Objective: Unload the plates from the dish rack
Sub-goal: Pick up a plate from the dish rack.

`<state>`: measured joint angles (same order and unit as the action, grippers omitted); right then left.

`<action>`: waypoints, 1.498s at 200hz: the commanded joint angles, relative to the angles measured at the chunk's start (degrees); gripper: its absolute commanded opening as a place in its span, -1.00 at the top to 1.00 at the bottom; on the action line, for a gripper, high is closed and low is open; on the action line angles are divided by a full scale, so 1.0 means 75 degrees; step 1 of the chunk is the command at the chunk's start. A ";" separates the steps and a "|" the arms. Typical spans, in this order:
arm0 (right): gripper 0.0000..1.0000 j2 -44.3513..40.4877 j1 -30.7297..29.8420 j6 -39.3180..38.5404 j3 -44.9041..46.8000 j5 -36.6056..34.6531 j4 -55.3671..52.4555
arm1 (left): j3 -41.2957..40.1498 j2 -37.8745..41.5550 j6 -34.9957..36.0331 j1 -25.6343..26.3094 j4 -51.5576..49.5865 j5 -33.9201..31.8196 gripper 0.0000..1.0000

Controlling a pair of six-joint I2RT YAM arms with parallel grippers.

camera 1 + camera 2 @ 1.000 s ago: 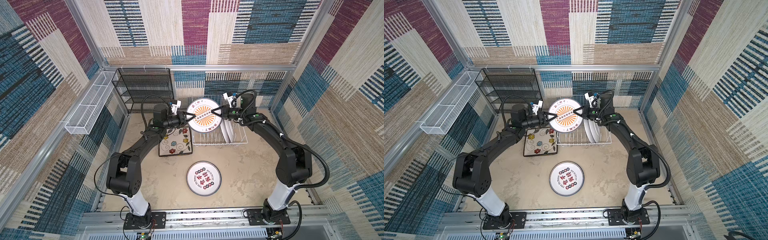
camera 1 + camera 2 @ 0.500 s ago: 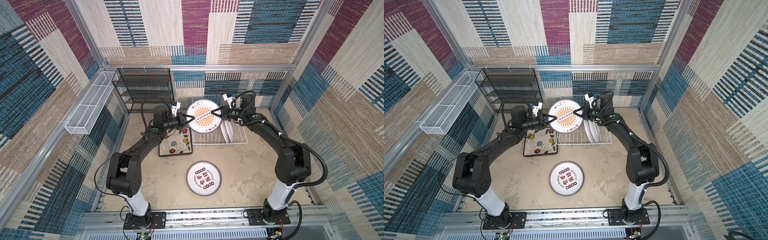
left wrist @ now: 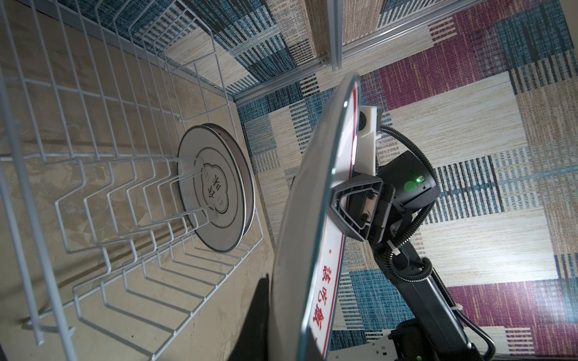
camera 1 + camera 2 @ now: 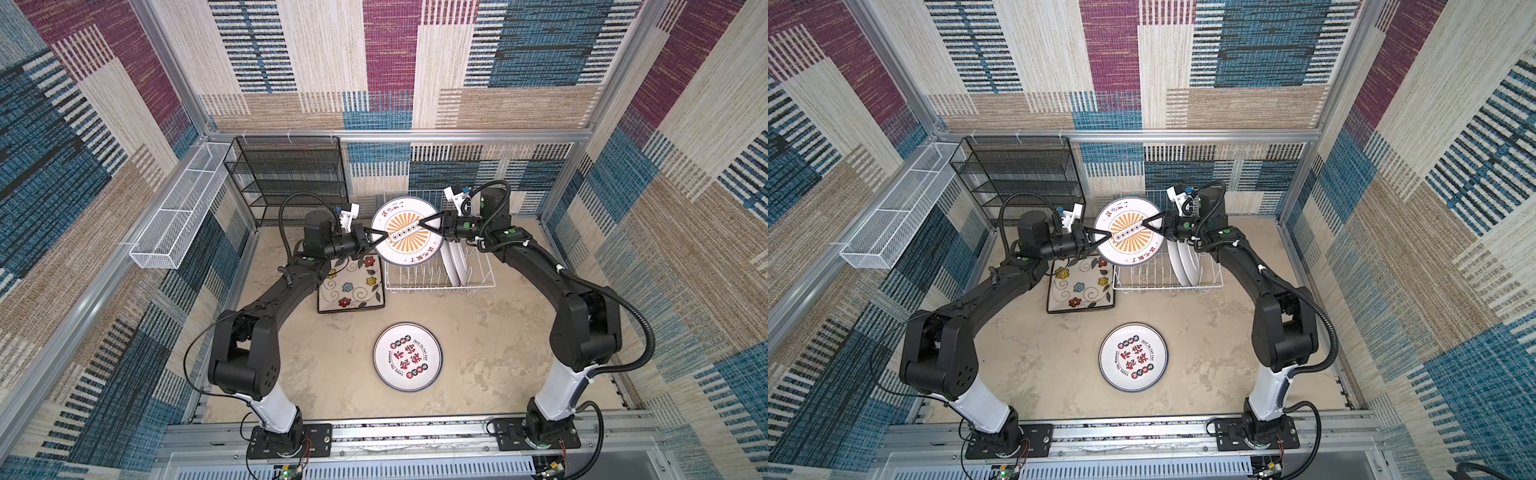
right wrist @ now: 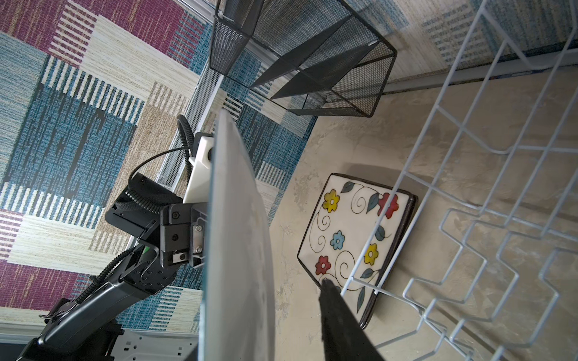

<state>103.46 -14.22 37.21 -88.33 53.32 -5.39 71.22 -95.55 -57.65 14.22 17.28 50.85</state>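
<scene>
Handover in mid-air

Top view: my left pincer (image 4: 386, 235) clamps the round white orange-sunburst plate (image 4: 406, 241) above the white wire dish rack (image 4: 440, 285), clear of its tines; my right pincer (image 4: 420, 225) sits opposite. Left wrist: two white plates (image 3: 215, 193) wait racked. Right wrist: its finger (image 5: 337, 312) stands off the plate, jaws apart.

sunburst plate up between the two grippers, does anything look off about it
The sunburst plate hangs above the dish rack, pinched at one rim by the left gripper; the right gripper has a finger standing off its back. Nothing looks broken.
</scene>
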 commanded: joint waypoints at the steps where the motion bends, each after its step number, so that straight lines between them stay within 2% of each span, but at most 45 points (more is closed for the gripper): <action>1: 0.08 -0.0079 -0.0004 -0.0028 0.0012 -0.0321 0.0250 | -0.0016 0.0131 -0.0165 -0.0009 0.0659 0.0239 1.00; 51: -0.09 -0.0236 0.0006 -0.0075 0.0153 -0.0634 0.0261 | -0.0016 0.0075 -0.0412 -0.0032 0.0970 0.0309 1.00; 88: -0.28 -0.0305 0.0011 -0.0212 0.0158 -0.0959 0.0156 | -0.0143 0.0061 -0.0826 -0.0085 0.1526 0.0357 1.00; 143: -0.62 -0.0781 0.0035 -0.0825 0.0417 -0.2061 0.0078 | -0.0186 0.0301 -0.0387 -0.0177 0.0884 0.0333 1.00; 163: -0.79 -0.1185 0.0040 -0.1463 0.0612 -0.2668 0.0058 | -0.0183 0.0490 0.0017 -0.0198 0.0259 0.0287 1.00; 174: -1.00 -0.1449 0.0042 -0.1875 0.0801 -0.2909 0.0136 | -0.0163 0.0618 0.0278 -0.0208 -0.0143 0.0242 1.00; 214: -1.00 -0.2429 0.0038 -0.3394 0.1612 -0.3361 0.0541 | -0.0062 0.1074 0.1227 -0.0231 -0.1711 0.0052 1.00; 251: -1.00 -0.3292 0.0031 -0.4898 0.2448 -0.2969 0.0859 | -0.0131 0.1474 0.1770 -0.0243 -0.2811 -0.0087 1.00; 299: -1.00 -0.4185 -0.0014 -0.7015 0.3305 -0.2435 0.0304 | -0.0702 0.2180 0.2187 -0.0253 -0.4039 -0.0300 1.00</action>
<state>74.67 -14.06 -3.73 -65.84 32.18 -1.76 68.07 -81.43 -44.84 12.40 -8.03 49.17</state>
